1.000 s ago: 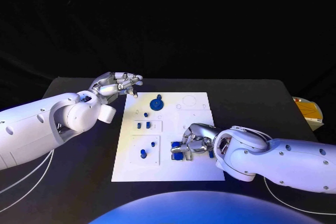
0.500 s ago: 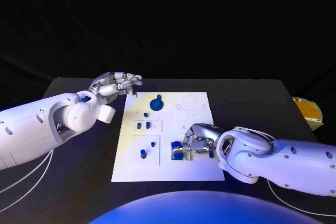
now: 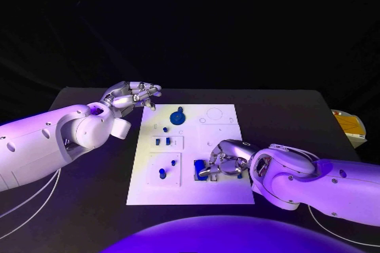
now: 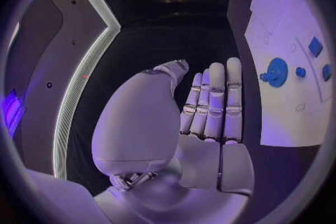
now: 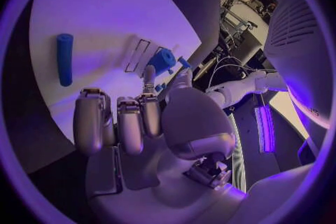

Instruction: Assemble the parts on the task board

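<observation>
The white task board (image 3: 224, 184) lies in the middle of the black table. My right hand (image 3: 227, 158) hangs low over its near right part with the fingers curled in. A fingertip and the thumb pinch a blue block (image 3: 200, 169), which stands by a slot outline (image 5: 162, 60). A blue cylinder (image 5: 64, 59) lies flat on the board beside this hand. A blue gear with a knob (image 3: 177, 118) sits at the board's far end, and small blue parts (image 3: 162, 173) stand in the left panels. My left hand (image 3: 132, 94) hovers off the board's far left corner, fingers straight (image 4: 213, 103), holding nothing.
A yellow object (image 3: 349, 124) sits at the table's right edge. White cables (image 3: 32, 201) run across the table under my left arm. The board's far right part (image 3: 213, 114) bears only outlines.
My right arm has edged a little toward the near right and its fingers have shifted at the blue block. My left hand has not moved.
</observation>
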Available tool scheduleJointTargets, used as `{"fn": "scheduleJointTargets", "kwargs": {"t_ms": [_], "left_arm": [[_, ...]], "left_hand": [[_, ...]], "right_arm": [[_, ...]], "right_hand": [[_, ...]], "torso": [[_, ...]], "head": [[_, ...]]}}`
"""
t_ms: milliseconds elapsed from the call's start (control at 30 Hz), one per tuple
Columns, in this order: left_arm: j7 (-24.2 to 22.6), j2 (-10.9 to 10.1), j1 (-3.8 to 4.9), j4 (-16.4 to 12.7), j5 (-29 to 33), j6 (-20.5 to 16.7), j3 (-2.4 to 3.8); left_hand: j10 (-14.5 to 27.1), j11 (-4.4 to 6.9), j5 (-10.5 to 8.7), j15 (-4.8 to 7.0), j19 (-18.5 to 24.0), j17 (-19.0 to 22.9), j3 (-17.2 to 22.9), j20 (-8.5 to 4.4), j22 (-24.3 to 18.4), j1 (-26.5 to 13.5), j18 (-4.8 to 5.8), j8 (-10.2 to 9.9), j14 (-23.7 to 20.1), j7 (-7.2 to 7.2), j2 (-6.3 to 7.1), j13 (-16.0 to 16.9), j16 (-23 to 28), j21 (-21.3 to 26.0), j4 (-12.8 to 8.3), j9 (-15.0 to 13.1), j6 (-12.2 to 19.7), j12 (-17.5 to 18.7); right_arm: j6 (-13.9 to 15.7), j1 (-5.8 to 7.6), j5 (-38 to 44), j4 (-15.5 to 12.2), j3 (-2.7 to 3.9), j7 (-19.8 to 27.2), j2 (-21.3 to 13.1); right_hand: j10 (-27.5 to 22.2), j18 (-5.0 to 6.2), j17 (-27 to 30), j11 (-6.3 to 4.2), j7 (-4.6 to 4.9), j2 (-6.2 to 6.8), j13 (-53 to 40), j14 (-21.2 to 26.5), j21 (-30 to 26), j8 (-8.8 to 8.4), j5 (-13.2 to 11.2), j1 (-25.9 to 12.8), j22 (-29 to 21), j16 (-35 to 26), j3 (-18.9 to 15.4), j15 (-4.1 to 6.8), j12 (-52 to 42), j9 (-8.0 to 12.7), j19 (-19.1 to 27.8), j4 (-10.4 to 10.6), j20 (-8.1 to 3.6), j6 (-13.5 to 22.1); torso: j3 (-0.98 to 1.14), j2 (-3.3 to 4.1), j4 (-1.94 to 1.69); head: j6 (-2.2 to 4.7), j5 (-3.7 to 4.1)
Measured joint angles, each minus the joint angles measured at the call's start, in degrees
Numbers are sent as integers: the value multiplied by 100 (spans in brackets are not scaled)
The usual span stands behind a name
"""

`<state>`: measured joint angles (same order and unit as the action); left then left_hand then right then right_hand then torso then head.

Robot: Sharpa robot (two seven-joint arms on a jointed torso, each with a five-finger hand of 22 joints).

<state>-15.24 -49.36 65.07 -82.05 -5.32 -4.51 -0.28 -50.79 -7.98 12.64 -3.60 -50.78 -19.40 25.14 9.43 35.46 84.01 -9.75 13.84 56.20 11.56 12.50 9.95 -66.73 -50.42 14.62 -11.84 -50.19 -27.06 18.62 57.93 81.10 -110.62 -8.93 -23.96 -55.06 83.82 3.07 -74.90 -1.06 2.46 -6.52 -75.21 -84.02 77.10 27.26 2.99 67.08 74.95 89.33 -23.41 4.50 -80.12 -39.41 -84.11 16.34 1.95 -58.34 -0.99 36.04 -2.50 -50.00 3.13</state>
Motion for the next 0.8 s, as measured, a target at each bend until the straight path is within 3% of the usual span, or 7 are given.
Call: {"fn": "scheduleJointTargets", "kwargs": {"t_ms": [300, 800], "left_arm": [[5, 3, 0, 1, -1, 2, -1], [20, -3, 0, 15, 28, 8, -2]], "left_hand": [[0, 0, 0, 0, 0, 0, 0, 0, 0, 0, 0, 0, 0, 0, 0, 0, 0, 0, 0, 1, 0, 0], [0, 0, 0, -21, 0, 1, 0, 0, 0, 0, 0, 0, -21, 0, 0, -5, 0, 0, 0, -4, 0, 0]], "right_arm": [[-144, 1, 57, 130, -1, 30, 88], [-239, -11, 120, 320, -1, -61, 351]], "right_hand": [[1, 0, 0, 0, 0, 95, -3, 0, 0, 0, 54, 95, -1, -1, -46, -1, 27, -29, 0, 2, 0, 0], [5, 0, 0, -2, 0, 94, -3, -1, -1, 0, 78, 95, -2, -1, -69, -2, 27, -40, 21, 26, -20, 0]], "torso": [[-4, 0, -8], [-1, 9, -9]], "head": [[0, -11], [-1, -20]]}}
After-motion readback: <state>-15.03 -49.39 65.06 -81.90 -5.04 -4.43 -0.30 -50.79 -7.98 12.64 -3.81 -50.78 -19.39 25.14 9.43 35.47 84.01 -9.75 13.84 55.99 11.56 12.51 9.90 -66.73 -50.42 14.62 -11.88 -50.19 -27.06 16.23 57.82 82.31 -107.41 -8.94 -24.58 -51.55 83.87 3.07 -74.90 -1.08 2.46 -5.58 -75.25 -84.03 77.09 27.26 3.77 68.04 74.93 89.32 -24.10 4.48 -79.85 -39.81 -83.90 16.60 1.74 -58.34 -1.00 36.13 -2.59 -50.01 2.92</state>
